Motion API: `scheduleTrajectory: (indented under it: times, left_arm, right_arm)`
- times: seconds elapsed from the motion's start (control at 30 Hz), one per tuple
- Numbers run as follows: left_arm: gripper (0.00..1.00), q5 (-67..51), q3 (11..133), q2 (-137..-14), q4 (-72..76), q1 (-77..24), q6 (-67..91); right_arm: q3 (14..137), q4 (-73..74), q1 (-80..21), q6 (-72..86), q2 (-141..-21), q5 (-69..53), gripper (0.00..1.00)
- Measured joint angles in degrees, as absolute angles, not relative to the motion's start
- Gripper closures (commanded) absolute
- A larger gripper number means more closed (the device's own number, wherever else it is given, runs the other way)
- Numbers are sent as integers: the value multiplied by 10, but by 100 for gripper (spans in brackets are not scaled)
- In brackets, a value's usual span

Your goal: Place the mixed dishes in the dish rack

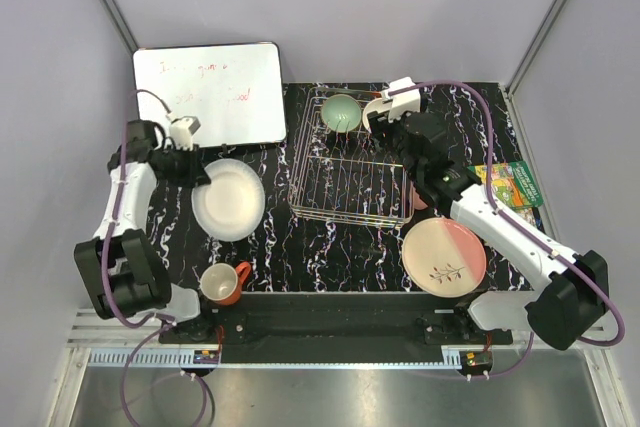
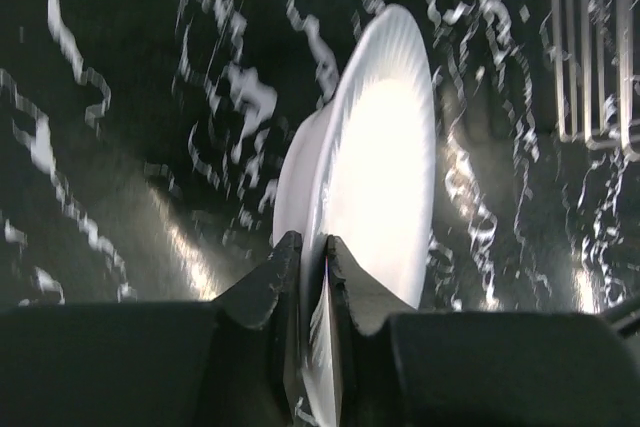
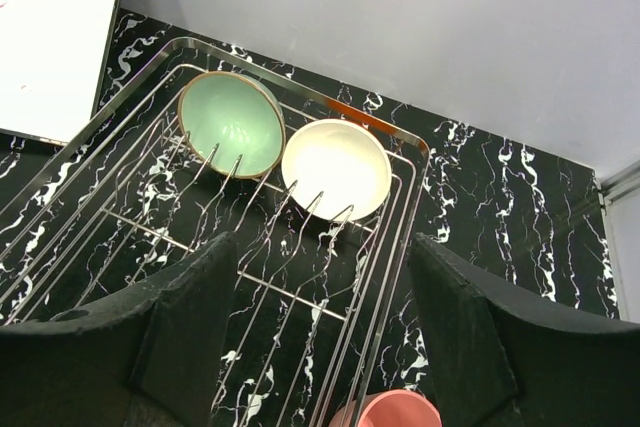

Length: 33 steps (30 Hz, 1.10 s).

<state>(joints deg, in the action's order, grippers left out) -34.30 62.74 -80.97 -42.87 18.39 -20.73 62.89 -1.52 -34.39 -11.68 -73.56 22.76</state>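
Note:
My left gripper (image 2: 312, 247) is shut on the back left rim of the white plate (image 2: 385, 167), which looks tilted up off the dark marbled table. The top view shows that plate (image 1: 230, 199) left of the dish rack (image 1: 300, 209), with the left gripper (image 1: 197, 175) at its left edge. My right gripper (image 3: 325, 242) hangs open and empty over the rack's (image 3: 400, 247) far right end. The mint green bowl (image 3: 232, 122) and cream bowl (image 3: 336, 169) stand in the rack's back row. The small pink cup (image 3: 395, 412) is beside the rack's right rim. The pink-and-cream plate (image 1: 444, 255) and orange mug (image 1: 222, 283) lie on the table.
A whiteboard (image 1: 210, 92) lies at the back left, close behind the left arm. A green book (image 1: 510, 185) lies at the right edge of the table. Grey walls enclose the back and both sides.

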Motion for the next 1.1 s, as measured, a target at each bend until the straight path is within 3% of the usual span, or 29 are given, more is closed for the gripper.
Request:
scheduleTrajectory:
  times: [0.2, 0.47, 1.1]
  left_arm:
    - [100, -275, 726, -845, -387, 66, -121]
    - [100, -190, 855, -900, -360, -6, -89]
    - [100, -100, 845, -911, -362, -70, -104]
  right_arm:
    - [621, -19, -344, -111, -731, 228, 24]
    - [611, -19, -344, -107, -722, 228, 24]
    - [603, -23, -344, -106, -715, 231, 27]
